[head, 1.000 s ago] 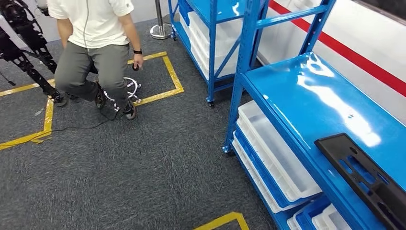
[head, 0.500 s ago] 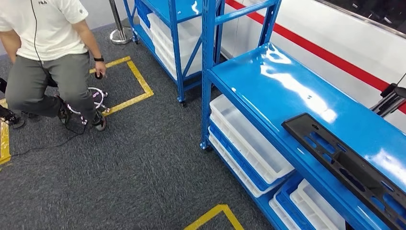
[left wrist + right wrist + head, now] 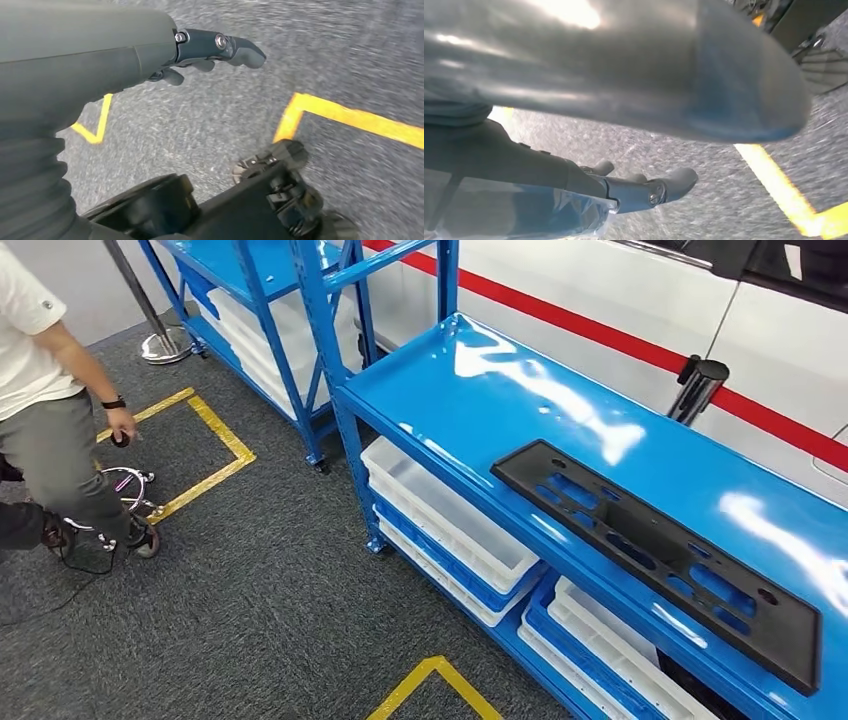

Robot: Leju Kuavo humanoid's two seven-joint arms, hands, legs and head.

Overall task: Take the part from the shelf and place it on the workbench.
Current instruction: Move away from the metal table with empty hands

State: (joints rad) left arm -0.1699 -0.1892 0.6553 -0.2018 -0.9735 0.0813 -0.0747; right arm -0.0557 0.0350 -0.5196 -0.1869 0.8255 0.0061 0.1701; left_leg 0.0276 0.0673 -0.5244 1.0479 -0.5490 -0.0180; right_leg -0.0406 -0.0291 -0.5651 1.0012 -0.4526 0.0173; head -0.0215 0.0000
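Lying: the black part (image 3: 655, 551) is flat on the top of the blue shelf (image 3: 470, 390), a long panel with cut-outs, set at an angle along the shelf's front edge.
Part and hands: the part is up on the shelf top, while both hands hang low over the grey carpet (image 3: 250, 620); they are well apart from it and touch nothing.
Left hand: the left hand (image 3: 210, 50) holds nothing, its dark fingers stretched out above the carpet near yellow floor tape (image 3: 350, 117).
Right hand: the right hand (image 3: 644, 187) holds nothing, its fingers loosely extended above the carpet, beside another strip of yellow tape.
Under the shelf top: white bins (image 3: 445, 515) sit in blue trays on the lower levels.
Person: a person (image 3: 50, 430) in a white shirt and grey trousers sits at the left, by a yellow taped square (image 3: 215, 445).
Background: a second blue shelf (image 3: 250, 280) stands further back, before a white car with a red stripe (image 3: 600, 335).
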